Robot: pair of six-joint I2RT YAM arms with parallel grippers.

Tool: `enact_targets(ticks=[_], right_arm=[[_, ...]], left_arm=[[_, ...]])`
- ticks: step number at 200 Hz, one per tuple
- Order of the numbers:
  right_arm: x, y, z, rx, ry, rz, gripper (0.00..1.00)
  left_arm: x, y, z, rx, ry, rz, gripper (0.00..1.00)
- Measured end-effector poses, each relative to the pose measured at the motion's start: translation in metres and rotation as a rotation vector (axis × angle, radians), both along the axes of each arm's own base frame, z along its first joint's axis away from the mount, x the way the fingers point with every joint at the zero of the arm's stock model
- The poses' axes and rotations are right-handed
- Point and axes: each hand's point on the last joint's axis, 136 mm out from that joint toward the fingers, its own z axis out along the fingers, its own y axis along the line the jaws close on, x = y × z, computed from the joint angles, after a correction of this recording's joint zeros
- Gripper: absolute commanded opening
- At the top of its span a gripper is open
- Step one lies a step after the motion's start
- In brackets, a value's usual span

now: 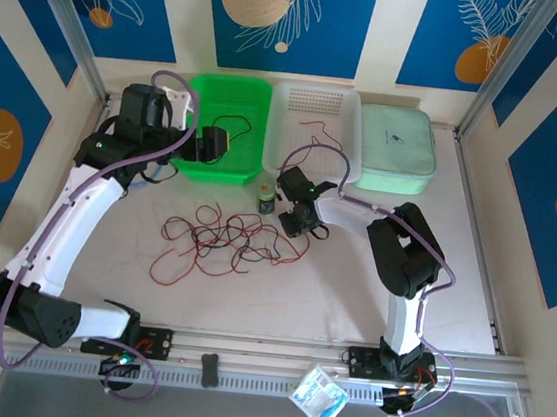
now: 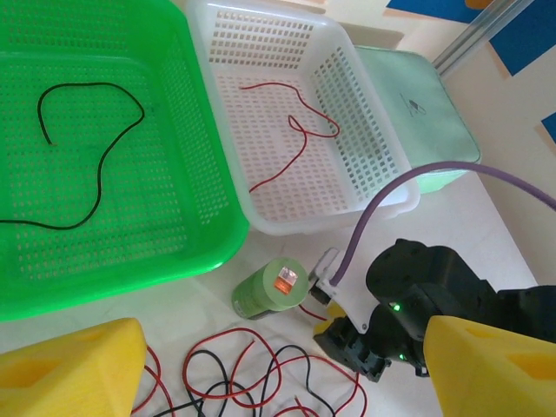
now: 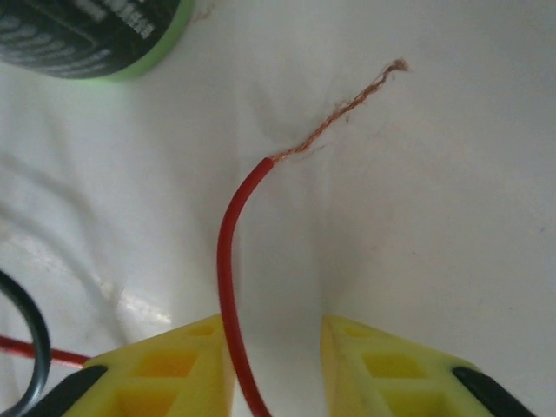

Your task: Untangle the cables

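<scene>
Trouble comes if the right gripper (image 3: pixel 276 369), jaws half open around a red cable (image 3: pixel 223 261) and not pinching, pulls the tangle (image 1: pixel 219 242) at its eight o'clock tighter; left gripper (image 2: pixel 282 373) gapes wide, empty.

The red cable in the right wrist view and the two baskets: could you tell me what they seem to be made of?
Red cable: smooth red insulation, probably plastic, over fine coppery strands, bared and frayed at the tip. Green basket: probably moulded plastic, glossy and translucent, with a slotted grid. White basket: same build, milky white.
</scene>
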Motion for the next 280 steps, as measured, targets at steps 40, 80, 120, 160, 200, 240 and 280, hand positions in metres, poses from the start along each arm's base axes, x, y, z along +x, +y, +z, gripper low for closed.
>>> enact_targets(ticks=[40,80,120,160,200,240,280], right_arm=[[0.006,-0.001,0.002,0.024,-0.009,-0.024,0.00],[-0.009,-0.008,0.040,0.083,-0.064,-0.039,0.00],[-0.034,-0.006,0.149,0.288,-0.232,-0.010,0.00],[-0.070,-0.020,0.253,0.541,-0.386,0.017,0.00],[-0.081,-0.034,0.320,0.715,-0.448,0.003,0.00],[-0.086,-0.031,0.355,0.816,-0.439,0.014,0.00],[-0.087,-0.031,0.367,0.869,-0.401,0.009,0.00]], left_arm=[[-0.006,0.002,-0.008,0.007,0.022,0.000,0.82],[-0.018,0.004,-0.010,0.003,0.027,0.000,0.82],[-0.030,0.008,-0.020,-0.011,0.041,0.010,0.78],[-0.032,-0.003,-0.034,-0.044,0.066,-0.030,0.75],[-0.038,-0.019,-0.050,-0.078,0.094,-0.095,0.75],[-0.057,-0.068,-0.048,-0.078,0.047,-0.274,0.74],[-0.083,-0.130,-0.060,-0.021,-0.028,-0.495,0.58]])
